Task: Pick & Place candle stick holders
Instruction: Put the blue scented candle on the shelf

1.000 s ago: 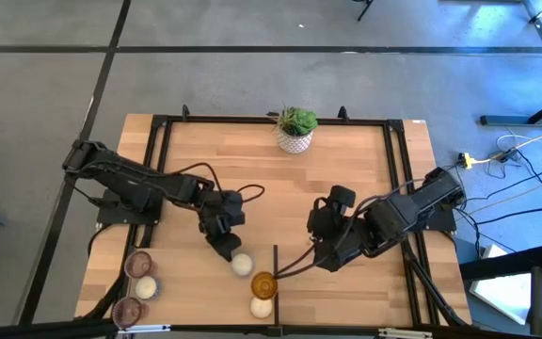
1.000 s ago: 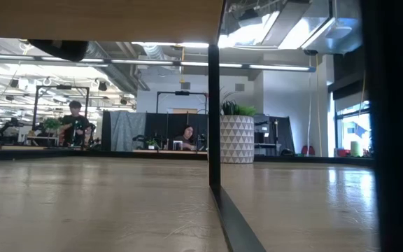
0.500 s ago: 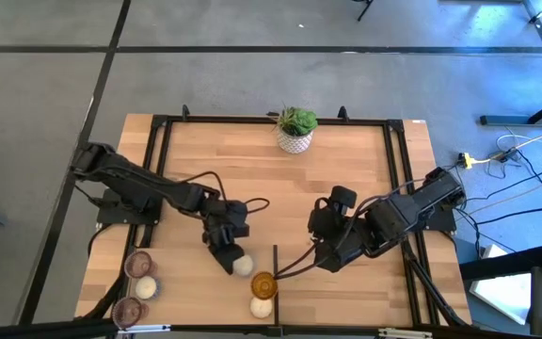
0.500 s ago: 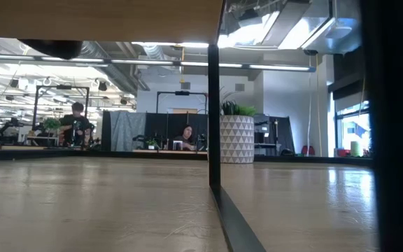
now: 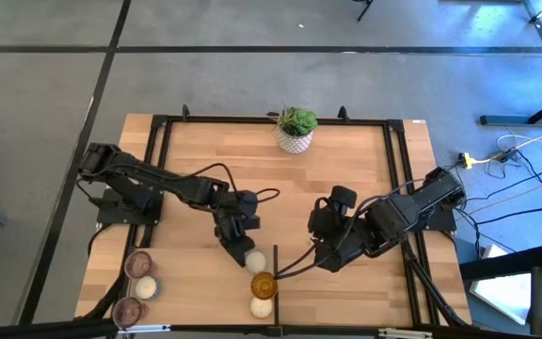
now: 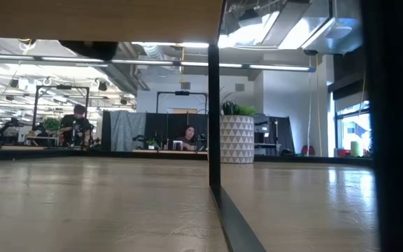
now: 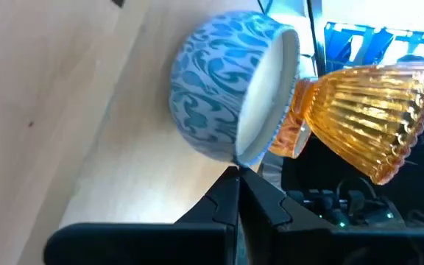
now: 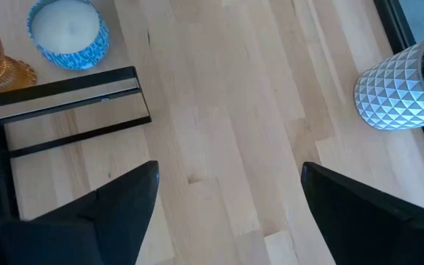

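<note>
Blue-patterned candle holder (image 7: 230, 92) sits beside the amber holder (image 7: 366, 110) on the tabletop (image 5: 346, 188); left gripper (image 7: 239, 193) fingers pressed together against it, right gripper (image 8: 227, 191) fingers wide, empty.

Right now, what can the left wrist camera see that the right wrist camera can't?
Only the left wrist view shows the left gripper, shut, its tips against the blue-patterned holder. Only the right wrist view shows the white plant pot, a black bar on the table, and the right gripper open above bare wood. Both show the blue-patterned holder and the amber holder beside it.
</note>
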You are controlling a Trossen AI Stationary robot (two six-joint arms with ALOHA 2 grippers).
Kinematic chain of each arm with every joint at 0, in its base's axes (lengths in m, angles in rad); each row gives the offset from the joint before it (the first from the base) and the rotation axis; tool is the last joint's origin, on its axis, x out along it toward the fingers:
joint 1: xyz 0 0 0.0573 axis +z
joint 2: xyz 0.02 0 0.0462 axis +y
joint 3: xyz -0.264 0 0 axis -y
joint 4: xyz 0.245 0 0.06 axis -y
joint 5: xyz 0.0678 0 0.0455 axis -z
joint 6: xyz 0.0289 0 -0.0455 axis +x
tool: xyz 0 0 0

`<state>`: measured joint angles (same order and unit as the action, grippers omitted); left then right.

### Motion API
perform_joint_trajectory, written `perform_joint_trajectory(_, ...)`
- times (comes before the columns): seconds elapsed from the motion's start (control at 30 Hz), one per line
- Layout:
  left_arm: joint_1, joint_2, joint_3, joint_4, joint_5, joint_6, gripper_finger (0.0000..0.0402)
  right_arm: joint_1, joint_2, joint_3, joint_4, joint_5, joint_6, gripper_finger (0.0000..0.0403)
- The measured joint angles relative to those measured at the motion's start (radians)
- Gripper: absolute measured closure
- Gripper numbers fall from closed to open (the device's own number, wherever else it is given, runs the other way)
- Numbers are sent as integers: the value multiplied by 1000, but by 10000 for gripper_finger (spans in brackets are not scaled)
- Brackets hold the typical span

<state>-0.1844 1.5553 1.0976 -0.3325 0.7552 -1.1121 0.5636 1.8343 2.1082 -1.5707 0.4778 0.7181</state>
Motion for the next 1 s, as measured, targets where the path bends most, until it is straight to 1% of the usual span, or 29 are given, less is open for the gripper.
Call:
perform_joint_trajectory(0.13,-2,-1,2,-19,3,17,400,0,0,0,0,2,0,68)
perform_joint_trajectory(0.63,37,-1,2,-16,-7,35,400,0,0,0,4,10,0,69)
perform_joint_trajectory(1.0,46,6,1,-11,-15,52,400,0,0,0,4,20,0,68)
